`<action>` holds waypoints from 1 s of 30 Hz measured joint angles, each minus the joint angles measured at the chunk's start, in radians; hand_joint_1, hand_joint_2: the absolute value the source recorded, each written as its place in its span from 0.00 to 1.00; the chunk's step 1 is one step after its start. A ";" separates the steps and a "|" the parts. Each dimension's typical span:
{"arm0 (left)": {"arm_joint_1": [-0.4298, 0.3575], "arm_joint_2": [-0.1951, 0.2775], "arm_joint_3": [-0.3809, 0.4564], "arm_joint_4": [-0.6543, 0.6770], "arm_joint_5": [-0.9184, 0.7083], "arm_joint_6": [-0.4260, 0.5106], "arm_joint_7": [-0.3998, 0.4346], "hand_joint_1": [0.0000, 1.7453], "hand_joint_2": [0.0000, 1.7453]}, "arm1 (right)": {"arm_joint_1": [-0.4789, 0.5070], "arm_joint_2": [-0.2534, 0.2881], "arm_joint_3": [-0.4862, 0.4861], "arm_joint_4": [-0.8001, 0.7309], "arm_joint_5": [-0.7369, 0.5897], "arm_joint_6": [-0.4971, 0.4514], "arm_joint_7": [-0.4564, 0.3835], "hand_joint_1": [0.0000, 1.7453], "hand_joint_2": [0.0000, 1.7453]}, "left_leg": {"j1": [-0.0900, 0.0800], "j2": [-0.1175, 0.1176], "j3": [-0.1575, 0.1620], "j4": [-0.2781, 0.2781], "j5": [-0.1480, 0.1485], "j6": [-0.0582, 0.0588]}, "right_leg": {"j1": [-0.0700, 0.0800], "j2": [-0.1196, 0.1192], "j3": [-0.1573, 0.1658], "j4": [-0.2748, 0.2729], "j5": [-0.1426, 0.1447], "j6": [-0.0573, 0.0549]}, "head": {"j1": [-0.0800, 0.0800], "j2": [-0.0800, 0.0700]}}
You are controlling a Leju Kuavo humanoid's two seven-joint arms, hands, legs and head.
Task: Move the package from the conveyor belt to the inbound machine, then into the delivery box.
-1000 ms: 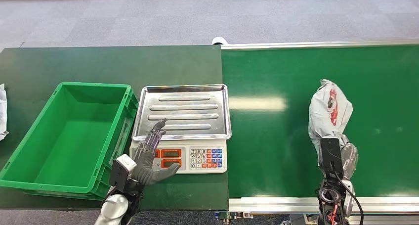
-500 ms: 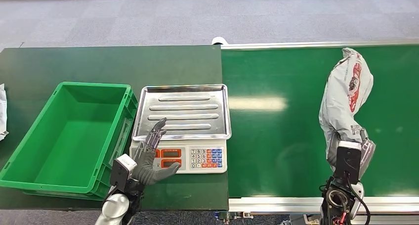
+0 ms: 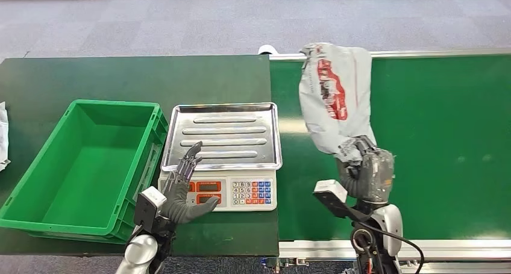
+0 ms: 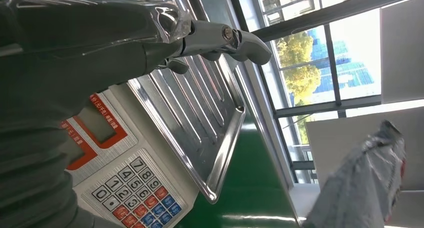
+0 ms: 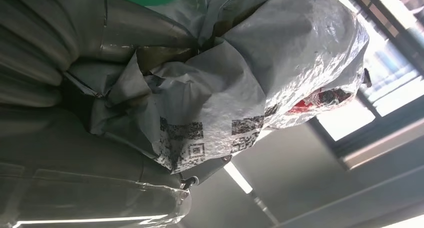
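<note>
My right hand (image 3: 367,173) grips the lower end of a grey plastic package (image 3: 333,96) with a red print and holds it up above the green conveyor belt (image 3: 434,135), just right of the scale. The right wrist view has the package (image 5: 235,97) crumpled in my hand, barcodes showing. The scale (image 3: 222,159) has a steel tray (image 3: 223,134) with nothing on it and a keypad in front. My left hand (image 3: 181,189) hovers open over the scale's front left corner, fingers spread (image 4: 215,37). The green delivery box (image 3: 84,165) stands left of the scale.
A dark green table (image 3: 132,75) carries the box and the scale. A white object (image 3: 3,135) lies at the table's far left edge. The belt's metal rail (image 3: 422,247) runs along the front. Grey carpet lies beyond.
My right hand lifted the package off the belt and carried it left, from the belt's right side to a spot beside the scale. My left hand stayed put.
</note>
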 joint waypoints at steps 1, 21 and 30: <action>0.000 0.000 0.000 0.000 0.000 0.000 -0.001 0.00 1.00 | -0.004 0.000 0.037 0.015 0.023 0.004 0.012 1.00 1.00 | 0.000 0.000 0.000 0.000 0.000 0.000 | 0.000 0.000 0.000 0.000 0.000 0.000 | 0.000 0.000; -0.001 0.004 -0.001 0.005 -0.001 -0.001 -0.018 0.00 1.00 | -0.054 -0.018 0.319 0.211 0.101 0.108 0.069 0.89 1.00 | 0.000 0.000 0.000 0.000 0.000 0.000 | 0.000 0.000 -0.001 0.000 0.000 0.000 | 0.000 0.000; -0.001 0.004 -0.002 0.010 -0.001 -0.001 -0.018 0.00 1.00 | -0.030 -0.028 0.323 0.123 -0.107 0.154 -0.057 0.05 1.00 | 0.000 0.000 0.000 0.000 0.000 0.000 | 0.000 0.000 -0.001 0.000 0.000 0.000 | 0.000 0.000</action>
